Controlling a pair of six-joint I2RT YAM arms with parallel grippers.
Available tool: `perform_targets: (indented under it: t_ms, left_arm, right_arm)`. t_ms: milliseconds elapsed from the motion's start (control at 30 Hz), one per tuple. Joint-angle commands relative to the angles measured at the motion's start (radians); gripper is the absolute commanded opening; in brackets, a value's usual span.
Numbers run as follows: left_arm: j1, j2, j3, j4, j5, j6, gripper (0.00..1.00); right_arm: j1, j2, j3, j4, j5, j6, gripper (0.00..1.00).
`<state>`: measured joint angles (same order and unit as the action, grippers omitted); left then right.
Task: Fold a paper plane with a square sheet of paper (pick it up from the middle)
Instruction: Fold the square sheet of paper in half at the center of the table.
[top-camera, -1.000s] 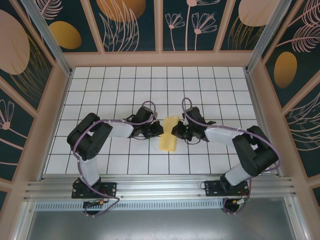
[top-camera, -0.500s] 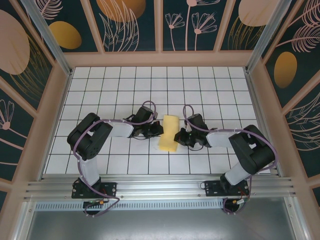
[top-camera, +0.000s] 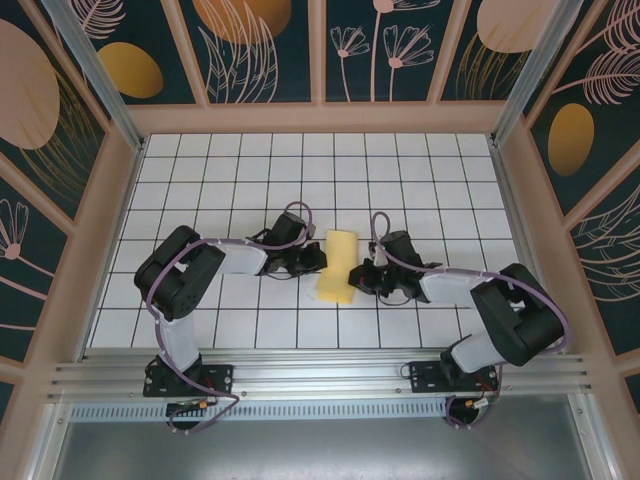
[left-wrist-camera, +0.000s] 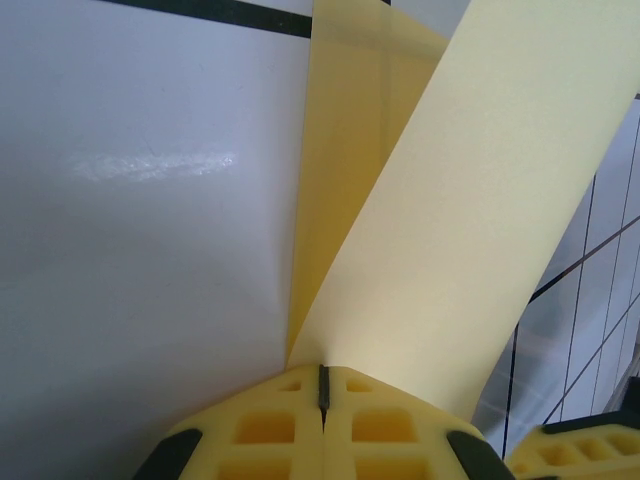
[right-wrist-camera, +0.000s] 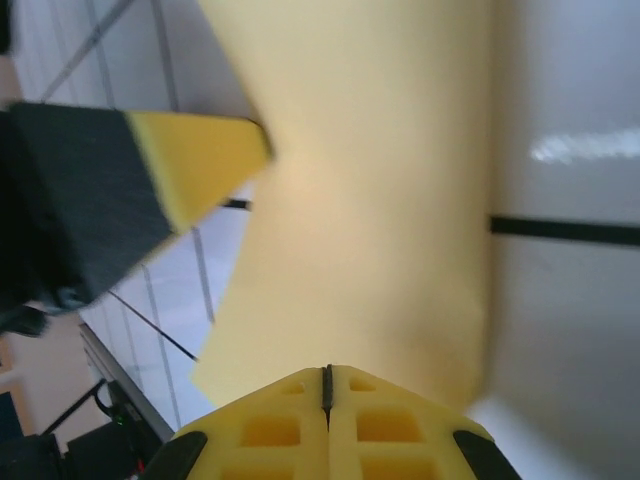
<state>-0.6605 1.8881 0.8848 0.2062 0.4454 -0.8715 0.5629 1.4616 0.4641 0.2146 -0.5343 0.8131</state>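
The square sheet of paper (top-camera: 338, 264) lies folded in half as a narrow yellow rectangle at the middle of the table. A paper plane is out of view. My left gripper (top-camera: 319, 258) rests shut, its tips against the sheet's left edge. In the left wrist view the upper flap (left-wrist-camera: 450, 200) rises from the shut tips (left-wrist-camera: 322, 372) off the lower layer (left-wrist-camera: 340, 150). Whether paper is pinched there I cannot tell. My right gripper (top-camera: 354, 275) is shut at the sheet's right edge. In the right wrist view its tips (right-wrist-camera: 326, 375) touch the paper (right-wrist-camera: 370, 200), and a left finger (right-wrist-camera: 195, 150) shows beyond.
The white gridded table (top-camera: 200, 170) is walled by wooden panels (top-camera: 320, 118) at the back and sides. An aluminium rail (top-camera: 320, 375) with both arm bases runs along the near edge. Both forearms lie low over the tiles on either side of the sheet.
The right gripper has drawn back a little toward the near right. The paper, bulged and wavy a second ago, now lies as a flatter rectangle. The left arm has not moved.
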Motion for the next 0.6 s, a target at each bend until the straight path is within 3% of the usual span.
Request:
perform_targets:
  t_ms: [0, 167, 367, 567]
  left_arm:
    - [-0.010, 0.059, -0.029, -0.088, -0.033, 0.020, 0.00]
    - [-0.009, 0.059, -0.027, -0.089, -0.032, 0.021, 0.00]
    - [-0.010, 0.062, -0.024, -0.088, -0.029, 0.019, 0.00]
    - [-0.010, 0.061, -0.023, -0.092, -0.027, 0.020, 0.00]
  right_arm:
    - [0.009, 0.035, -0.035, 0.031, -0.014, 0.003, 0.01]
    - [0.008, 0.065, -0.056, 0.034, 0.005, -0.002, 0.01]
    - [0.008, -0.039, -0.022, -0.031, 0.011, -0.019, 0.00]
    - [0.036, -0.080, -0.031, 0.016, -0.033, -0.005, 0.00]
